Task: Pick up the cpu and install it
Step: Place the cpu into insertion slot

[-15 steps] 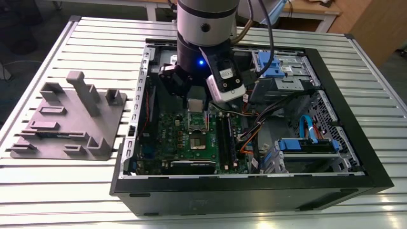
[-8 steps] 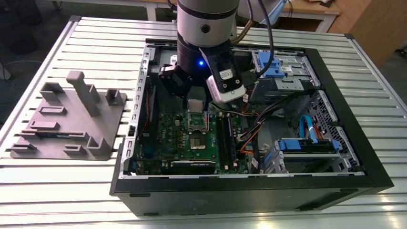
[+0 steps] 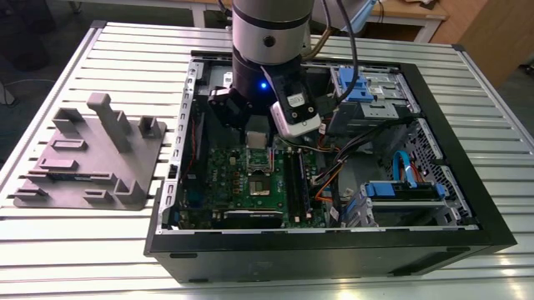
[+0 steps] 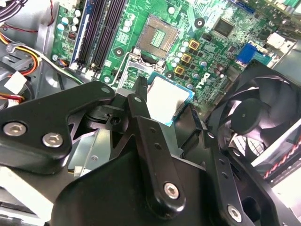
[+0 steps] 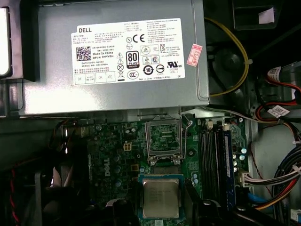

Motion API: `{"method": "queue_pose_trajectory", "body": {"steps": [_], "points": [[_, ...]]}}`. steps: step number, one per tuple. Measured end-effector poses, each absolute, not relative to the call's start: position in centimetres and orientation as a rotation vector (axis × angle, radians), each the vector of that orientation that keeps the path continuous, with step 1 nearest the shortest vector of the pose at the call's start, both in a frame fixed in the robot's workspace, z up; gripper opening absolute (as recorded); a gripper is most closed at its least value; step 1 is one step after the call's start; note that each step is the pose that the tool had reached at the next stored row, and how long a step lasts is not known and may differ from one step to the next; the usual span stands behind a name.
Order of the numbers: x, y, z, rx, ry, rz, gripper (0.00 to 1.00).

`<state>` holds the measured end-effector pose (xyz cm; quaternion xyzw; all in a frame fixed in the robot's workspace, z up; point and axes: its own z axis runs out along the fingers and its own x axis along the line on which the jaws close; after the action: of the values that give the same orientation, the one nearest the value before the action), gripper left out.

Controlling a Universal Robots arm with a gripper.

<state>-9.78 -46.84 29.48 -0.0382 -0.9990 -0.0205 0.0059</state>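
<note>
cpu (image 5: 161, 197) gripped flat in the end effector (image 4: 165, 110), near the open socket (image 5: 163, 138); best held level and square to it, i'd say.

Silvery-grey cpu (image 5: 160, 197), green motherboard (image 5: 111, 157)

Gripper (image 3: 257, 139) low inside open computer case (image 3: 334, 253), above green motherboard (image 3: 250, 184), grey fixture (image 3: 92, 156) beside

A pale slatted metal table (image 3: 109, 56) is stretching out before me, its ribs catching overhead light in bright streaks. Behind it a light wooden desk (image 3: 417, 9) is standing, and dark floor (image 3: 12, 128) is showing at the exterior view's left.
</note>
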Motion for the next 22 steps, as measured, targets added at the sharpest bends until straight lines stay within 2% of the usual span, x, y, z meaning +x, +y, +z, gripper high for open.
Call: {"method": "queue_pose_trajectory", "body": {"steps": [22], "points": [[-9.9,-47.1,27.5,-0.108,-3.131,-0.064,0.47]]}}
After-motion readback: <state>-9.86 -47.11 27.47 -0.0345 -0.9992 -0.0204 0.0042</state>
